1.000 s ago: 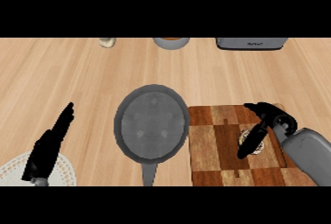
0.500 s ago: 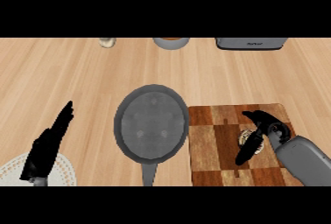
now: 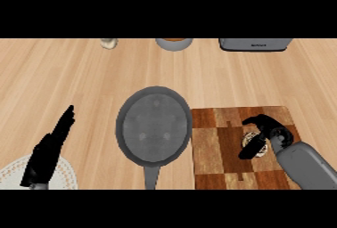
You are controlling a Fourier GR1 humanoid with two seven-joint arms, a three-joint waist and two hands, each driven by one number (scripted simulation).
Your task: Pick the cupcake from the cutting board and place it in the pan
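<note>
Far edge of pale wood-grain surface (image 3: 79, 75): small pale jar (image 3: 108, 43), round bowl (image 3: 174, 43), grey boxy appliance (image 3: 255, 44). White textured plate (image 3: 64, 176) at front-left corner, left hand (image 3: 47, 153) over it, fingers straight. Centre: grey round pan (image 3: 154, 124), handle toward front edge. Touching its right side: checkered brown cutting board (image 3: 217, 147). On it: cupcake (image 3: 248, 140), small, pale-rimmed, mostly hidden. Right hand (image 3: 269, 131) on top, fingers open over cupcake.

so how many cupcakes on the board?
1. The cupcake sits on the cutting board's right half, partly hidden by the right hand open over it. The hand or forearm could hide another.
</note>
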